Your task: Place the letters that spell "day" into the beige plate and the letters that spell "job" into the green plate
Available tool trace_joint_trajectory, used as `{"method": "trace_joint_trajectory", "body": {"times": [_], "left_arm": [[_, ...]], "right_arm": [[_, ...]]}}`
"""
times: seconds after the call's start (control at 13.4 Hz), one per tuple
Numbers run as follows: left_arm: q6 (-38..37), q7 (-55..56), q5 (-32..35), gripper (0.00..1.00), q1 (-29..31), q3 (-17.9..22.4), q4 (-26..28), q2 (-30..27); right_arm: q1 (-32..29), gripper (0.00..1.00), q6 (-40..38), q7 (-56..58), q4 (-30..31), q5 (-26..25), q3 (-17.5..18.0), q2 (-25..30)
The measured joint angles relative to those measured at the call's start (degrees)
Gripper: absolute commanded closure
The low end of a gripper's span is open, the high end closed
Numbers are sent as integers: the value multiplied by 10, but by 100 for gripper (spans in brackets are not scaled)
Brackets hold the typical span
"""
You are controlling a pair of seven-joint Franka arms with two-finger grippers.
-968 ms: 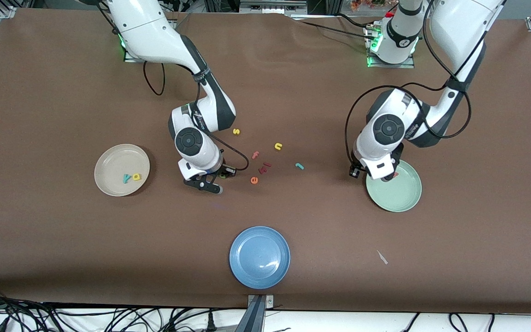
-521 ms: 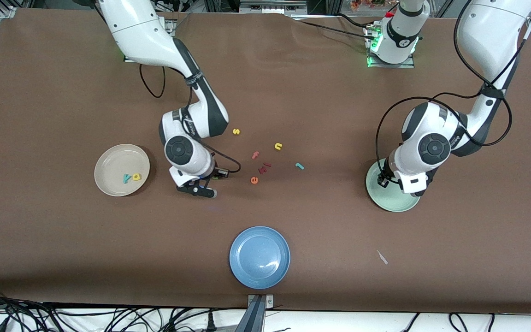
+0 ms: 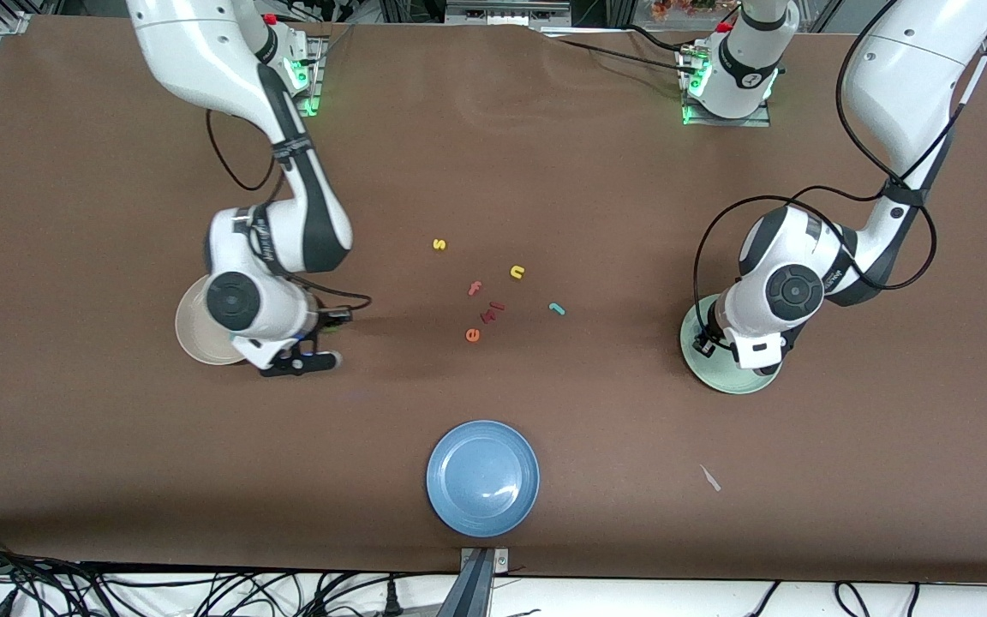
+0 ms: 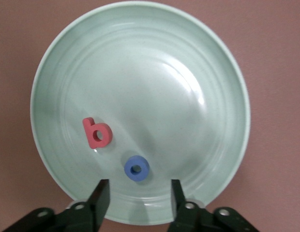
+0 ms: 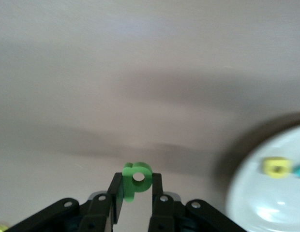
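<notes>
Right pincer (image 5: pixel 136 189) clamps the green d (image 5: pixel 135 179) in the air beside the beige plate (image 5: pixel 266 203), where the yellow a (image 5: pixel 277 167) lies. Left pincer (image 4: pixel 136 195) gapes empty over the green plate (image 4: pixel 188 72), holding the red b (image 4: pixel 96 133) and blue o (image 4: pixel 136 168). Risk: early release drops d outside the rim. Teal j (image 3: pixel 556 308) lies on the brown worktop (image 3: pixel 545 171), well apart from the green plate.

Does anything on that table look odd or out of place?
One thing: a small pale scrap lies alone on the bare brown cloth, nearer the front camera than the green plate, apart from the loose letters mid-table. It looks like stray litter. Nothing looks spilled or broken.
</notes>
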State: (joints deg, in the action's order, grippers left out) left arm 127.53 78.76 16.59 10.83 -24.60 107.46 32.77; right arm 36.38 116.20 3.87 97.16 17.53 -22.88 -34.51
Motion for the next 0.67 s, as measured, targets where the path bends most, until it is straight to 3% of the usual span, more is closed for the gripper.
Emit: {"method": "trace_joint_trajectory", "body": {"times": [0.3,0.45,0.52,0.6,0.67], "left_arm": [[-54,-2,0,0,-7,-47,-65,-2],[-71,-2,0,0,-41,-70,-88,-3],[-71,2,-1,0,-72,-71,-92,-2],[-71,13,-10,0,-102,-71,-95,1],[-71,24,-33,0,-128,-70,-95,3]], "right_arm": [[-3,100,2,108,89,0,-53,56],[-3,100,12,151,113,0,-80,58],[-5,85,19,167,121,0,-91,54],[-9,7,25,175,124,0,-98,48],[-15,0,29,177,124,0,-100,42]]}}
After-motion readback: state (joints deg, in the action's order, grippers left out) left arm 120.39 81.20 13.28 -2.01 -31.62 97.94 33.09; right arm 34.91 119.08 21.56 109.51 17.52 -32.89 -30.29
